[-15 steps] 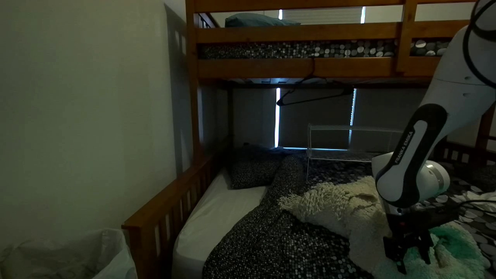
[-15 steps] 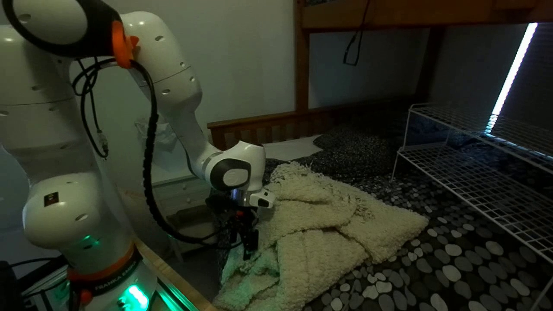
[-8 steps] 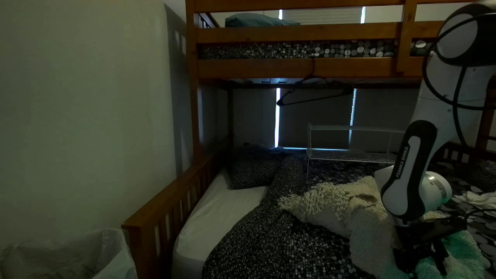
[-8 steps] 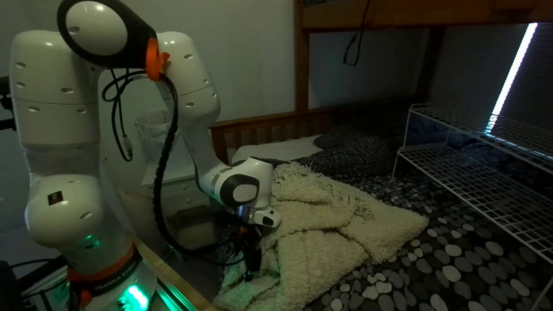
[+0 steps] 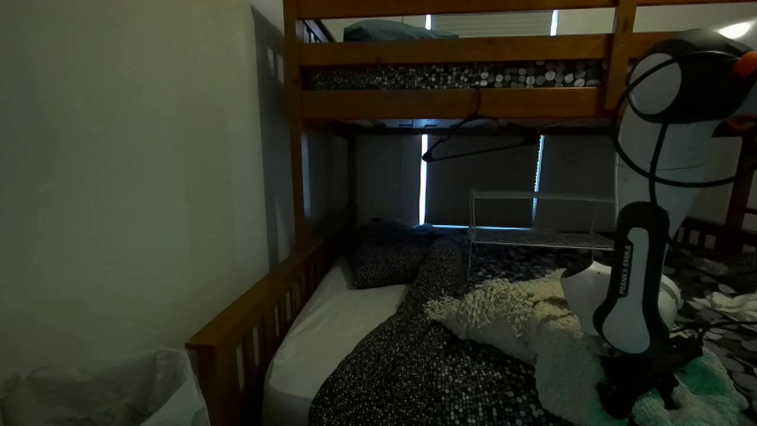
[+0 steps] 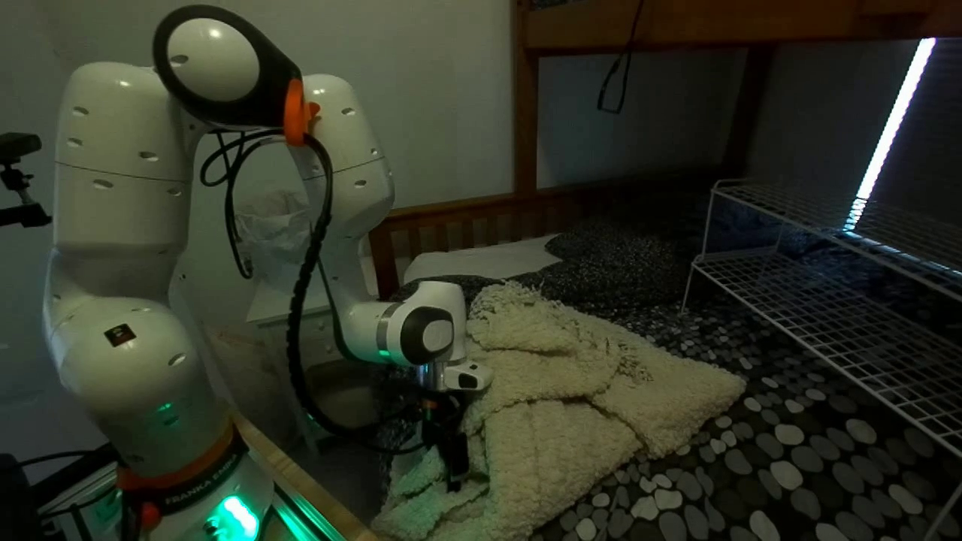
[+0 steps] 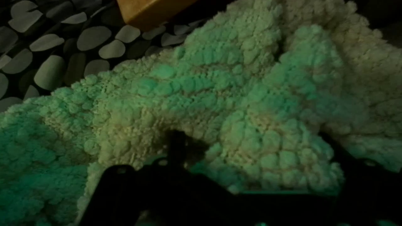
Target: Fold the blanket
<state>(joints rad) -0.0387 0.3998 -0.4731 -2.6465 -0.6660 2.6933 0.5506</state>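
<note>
A cream, fluffy, knobbly blanket lies rumpled in overlapping layers on the bed, in both exterior views (image 5: 550, 331) (image 6: 571, 436). A fringe shows along its far part in an exterior view. My gripper is at the blanket's near end, pointing down, in both exterior views (image 5: 643, 402) (image 6: 449, 473). In the wrist view the dark gripper (image 7: 251, 138) has its fingers wide apart. A raised bulge of the blanket (image 7: 270, 150) stands between them. The left fingertip presses into a shaded hollow. The right fingertip is partly hidden by the fabric. Green light tints this part.
A white wire rack (image 6: 819, 300) stands on the spotted bedding (image 6: 721, 481). Wooden rails of the bunk bed (image 5: 254, 302) run along the wall, and the upper bunk (image 5: 449, 105) is overhead with a black hanger (image 5: 482, 152). A wooden edge (image 7: 150, 12) shows in the wrist view.
My gripper has come down onto the blanket, then shifted slightly inward over it. The arm's elbow has swung toward the bed. The blanket looks largely unmoved.
</note>
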